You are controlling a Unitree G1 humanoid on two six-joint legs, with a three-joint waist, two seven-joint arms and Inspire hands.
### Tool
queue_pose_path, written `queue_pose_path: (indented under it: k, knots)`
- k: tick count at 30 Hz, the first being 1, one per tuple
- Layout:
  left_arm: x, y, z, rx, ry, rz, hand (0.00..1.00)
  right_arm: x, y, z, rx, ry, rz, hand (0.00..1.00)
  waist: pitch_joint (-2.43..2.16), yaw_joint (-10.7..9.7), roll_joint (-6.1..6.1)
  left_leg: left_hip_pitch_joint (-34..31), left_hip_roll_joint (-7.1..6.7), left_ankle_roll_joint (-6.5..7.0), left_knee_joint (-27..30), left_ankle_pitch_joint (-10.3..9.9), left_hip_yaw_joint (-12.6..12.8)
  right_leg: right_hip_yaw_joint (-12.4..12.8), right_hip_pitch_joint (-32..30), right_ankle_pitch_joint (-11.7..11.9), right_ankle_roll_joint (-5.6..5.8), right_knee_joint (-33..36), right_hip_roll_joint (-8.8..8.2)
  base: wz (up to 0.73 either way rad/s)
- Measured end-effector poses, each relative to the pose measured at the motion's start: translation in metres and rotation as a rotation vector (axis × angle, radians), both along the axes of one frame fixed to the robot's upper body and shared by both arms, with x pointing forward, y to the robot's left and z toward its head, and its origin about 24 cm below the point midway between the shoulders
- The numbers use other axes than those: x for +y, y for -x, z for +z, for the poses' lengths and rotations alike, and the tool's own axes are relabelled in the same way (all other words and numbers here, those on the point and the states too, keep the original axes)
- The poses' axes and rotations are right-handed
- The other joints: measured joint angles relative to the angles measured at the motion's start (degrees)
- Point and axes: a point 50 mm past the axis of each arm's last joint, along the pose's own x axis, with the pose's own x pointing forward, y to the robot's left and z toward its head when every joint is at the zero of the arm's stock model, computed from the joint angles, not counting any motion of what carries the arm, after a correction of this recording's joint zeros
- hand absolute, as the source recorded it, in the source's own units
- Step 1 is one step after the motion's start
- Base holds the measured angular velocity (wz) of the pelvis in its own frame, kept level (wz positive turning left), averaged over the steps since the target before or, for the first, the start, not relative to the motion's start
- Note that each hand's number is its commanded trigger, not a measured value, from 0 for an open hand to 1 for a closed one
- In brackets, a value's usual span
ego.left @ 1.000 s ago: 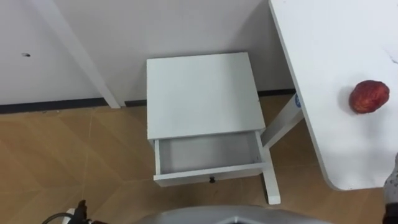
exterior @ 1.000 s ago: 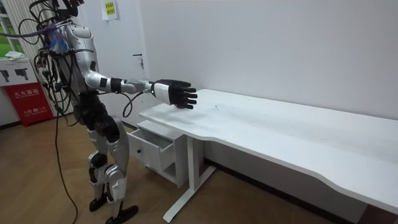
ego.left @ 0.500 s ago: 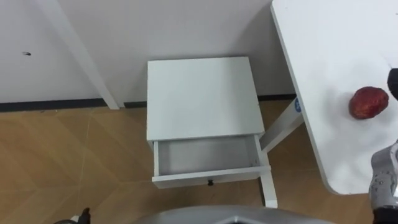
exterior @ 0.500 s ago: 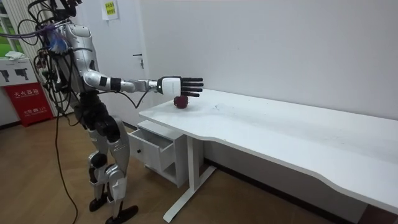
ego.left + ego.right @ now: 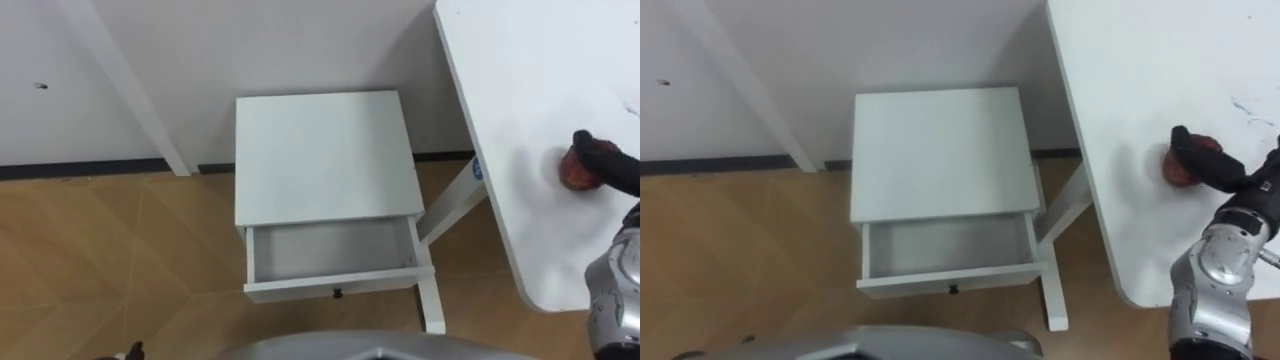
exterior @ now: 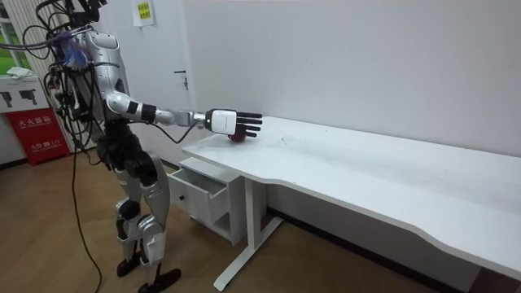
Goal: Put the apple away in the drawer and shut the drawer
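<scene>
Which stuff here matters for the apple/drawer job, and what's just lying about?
Job:
apple, on the desk
right hand, open, over the apple
drawer, pulled open

Just about:
desk, merely bears the apple
cabinet top
red box, in the room view
wall notice

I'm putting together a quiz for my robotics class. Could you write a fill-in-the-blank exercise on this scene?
The drawer of the nightstand stands ____. Inside, it is ____. The apple lies on the white table, and the robot's ____ hand is stretched over it.
Missing words: open; empty; right.
</scene>
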Motion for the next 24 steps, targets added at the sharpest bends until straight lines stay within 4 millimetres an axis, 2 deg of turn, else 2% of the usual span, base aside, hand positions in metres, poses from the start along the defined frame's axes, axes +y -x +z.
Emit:
queue_pose_path:
  k: [5, 13, 16, 17, 18, 24]
  knots:
    - [-0.001, 0.004, -0.001, 0.022, 0.018, -0.001, 0.0, 0.002, 0.001, -0.008, 0.055, -0.02, 0.057, 0.0, 0.06, 0.24, -0.14, -0.14, 0.01, 0.0, -0.02, 0.0, 0.01, -0.01, 0.01, 0.01, -0.01, -0.17, 0.01, 0.0]
    - [-0.002, 0.005, -0.001, 0.04, 0.049, -0.024, 0.0, 0.004, 0.003, -0.017, 0.141, 0.02, 0.143, 0.0, -0.12, 1.16, -0.68, 0.16, -0.01, -0.01, 0.58, -0.01, -0.04, -0.17, 0.76, 0.04, -0.06, -0.61, 0.0, 0.0]
    - [-0.002, 0.005, -0.001, 0.045, 0.06, -0.025, 0.0, 0.004, 0.005, -0.021, 0.173, 0.024, 0.169, 0.0, 0.03, 1.28, -1.08, 0.55, 0.02, -0.03, 0.59, -0.04, -0.13, -0.37, 1.29, 0.03, -0.06, -0.67, 0.01, 0.01]
    - [-0.002, 0.004, -0.001, 0.044, 0.062, -0.026, 0.0, 0.004, 0.005, -0.022, 0.188, 0.028, 0.181, 0.3, 0.04, 1.34, -1.31, 0.56, 0.03, -0.02, 0.58, -0.07, -0.18, -0.41, 1.41, 0.04, -0.06, -0.65, 0.02, 0.0]
    - [-0.002, 0.004, -0.001, 0.045, 0.062, -0.026, 0.0, 0.005, 0.005, -0.023, 0.198, 0.029, 0.192, 1.0, 0.1, 1.36, -1.4, 0.56, 0.04, -0.01, 0.6, -0.15, -0.22, -0.47, 1.51, 0.04, -0.07, -0.62, 0.02, 0.0]
    - [0.001, 0.005, 0.0, 0.054, 0.069, -0.026, 0.0, 0.002, 0.005, -0.023, 0.25, 0.097, 0.23, 1.0, 0.07, 1.24, -1.27, 0.56, 0.1, 0.06, 1.1, -0.27, -0.24, -0.7, 1.78, 0.18, -0.2, -0.55, 0.0, 0.0]
